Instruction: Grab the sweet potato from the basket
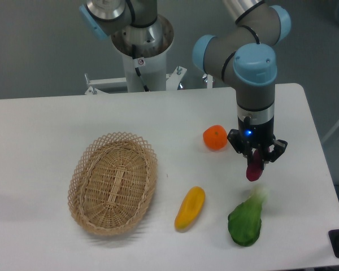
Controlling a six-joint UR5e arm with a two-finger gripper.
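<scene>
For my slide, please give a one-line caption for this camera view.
Gripper holds the sweet potato above the bok choy, away from the empty basket.

The arm reaches out from its base at the far edge of the table, bends at a blue-capped elbow joint and drops its last segment straight down over the right half of the table. A small blue light glows on the wrist just above the gripper (256,165). The gripper points downward, its two black fingers (265,154) closed on the sweet potato (253,171), which hangs below them, clear of the tabletop.
</scene>
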